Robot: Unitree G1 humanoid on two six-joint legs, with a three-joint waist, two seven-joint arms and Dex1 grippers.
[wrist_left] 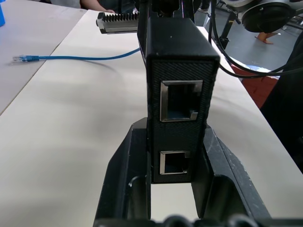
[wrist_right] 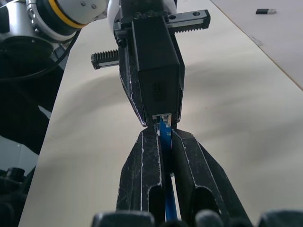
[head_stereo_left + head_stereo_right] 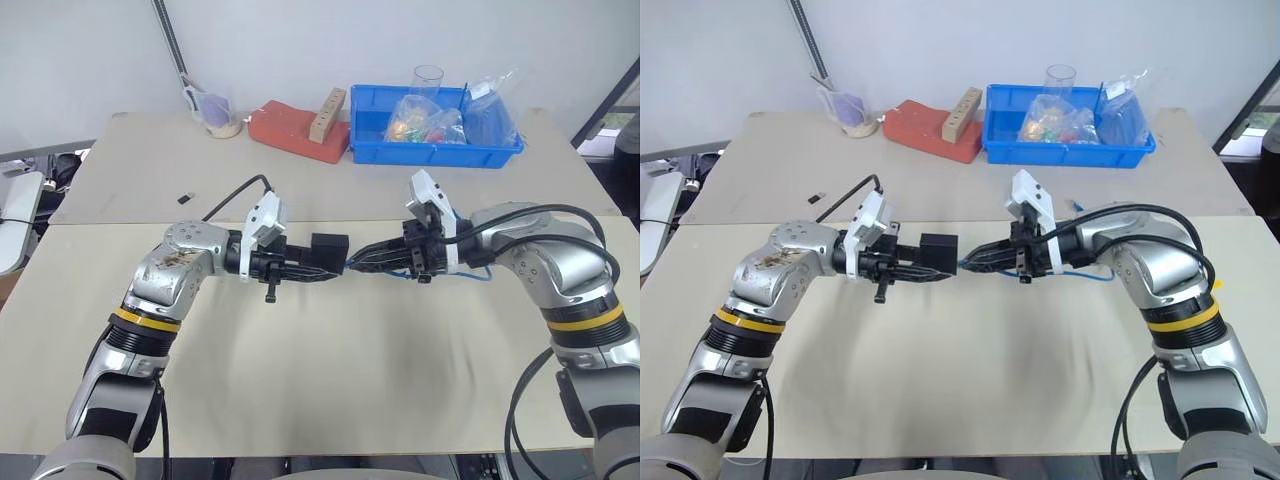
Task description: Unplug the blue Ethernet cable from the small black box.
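left gripper: jaws clamped on small black box | right gripper, at 3 o'clock: jaws pinch blue Ethernet cable | plug still in; pulling apart is left

no readable text, no labels, no brands — no numbers or signs anywhere

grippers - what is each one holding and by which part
The left gripper clamps the small black box by its two side walls. The right gripper pinches the blue Ethernet cable just behind its plug, at the box's port.
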